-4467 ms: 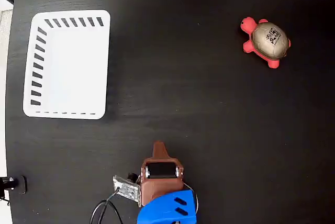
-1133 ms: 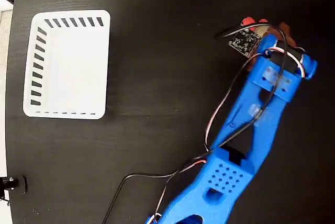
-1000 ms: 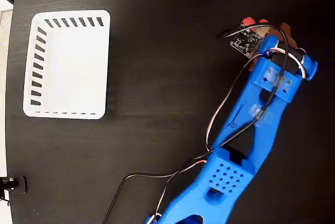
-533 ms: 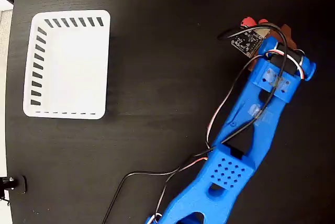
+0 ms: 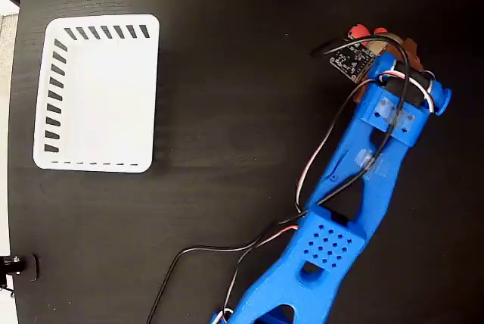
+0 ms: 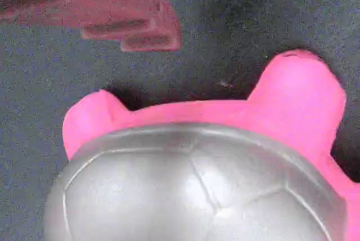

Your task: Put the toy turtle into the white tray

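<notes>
1. Across the whole fixed view spreads a matte black tabletop (image 5: 227, 74), with a pale strip of floor or wall along the left edge and a small dark clip at the lower left.
2. From above, the white rectangular plastic tray (image 5: 97, 91) with slanted slots sits at the upper left, nothing lying in it, well apart from the blue printed arm (image 5: 355, 180) that runs up from the bottom edge to the upper right, black, red and white wires trailing along it.
3. Up there the arm's head and a small circuit board cover nearly everything; only red-pink bits of the small squishy toy turtle (image 5: 361, 32) peek out just above them, on the table, far from the tray.
4. Switch to the wrist view and the turtle (image 6: 197, 179) fills the lower frame: a rounded, glossy shell that reads grey-silver here, with faint plate lines, ringed by bright pink body and two stubby pink limbs.
5. One reddish-brown stepped finger (image 6: 112, 10) of the gripper (image 5: 386, 40) hangs above the turtle at the top left, apart from it; the other finger is out of sight, so I cannot tell whether the pincer is apart or together.
</notes>
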Robot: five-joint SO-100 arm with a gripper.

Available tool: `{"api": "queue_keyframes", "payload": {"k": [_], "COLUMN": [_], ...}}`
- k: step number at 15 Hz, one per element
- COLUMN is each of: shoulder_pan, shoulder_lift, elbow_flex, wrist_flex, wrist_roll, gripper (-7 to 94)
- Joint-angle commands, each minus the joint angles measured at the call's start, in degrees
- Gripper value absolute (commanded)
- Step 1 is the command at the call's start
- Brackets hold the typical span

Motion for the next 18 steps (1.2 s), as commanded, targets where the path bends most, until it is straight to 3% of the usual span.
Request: {"api": "queue_keyframes", "payload": {"k": [1,3,7,11,18], "shoulder_pan": [-0.4,-0.5,0.0,1.2,1.5], "shoulder_lift": [1.8,1.8,1.8,1.8,-0.3], "elbow_flex": [-2.7,-3.0,-3.2,-7.6,-8.5], "wrist_flex": [2.8,5.8,5.8,4.3,2.8], "wrist_roll": [0.7,0.1,-0.4,4.0,4.9], "gripper": [61,61,57,59,59]}}
